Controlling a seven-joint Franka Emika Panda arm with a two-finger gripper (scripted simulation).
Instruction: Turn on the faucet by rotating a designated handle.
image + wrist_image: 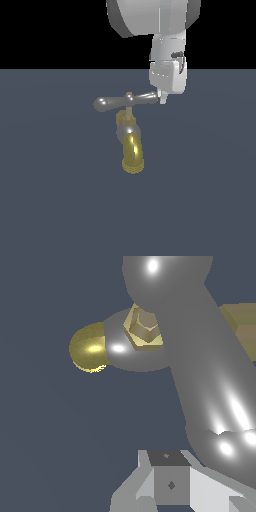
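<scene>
Small faucet (131,142) sits near the middle of the dark blue-grey tabletop (50,200): shiny gold curved spout with ridged rim (133,156) pointing toward the camera in the exterior view, silver collar above it, thin brass stem rising to the top. Slim silver-grey crossbar handle with bulbous ends (125,101) lies roughly level across the stem, joined at its middle. White arm comes down from above; its end effector (163,99) is at the handle's end on the exterior view's right, touching or just beside it. Wrist view: handle (200,356) looms large and close, brass hex fitting (143,328) at its middle, grey finger (170,483) low beside one bulbous end. Finger spread: cannot tell.
</scene>
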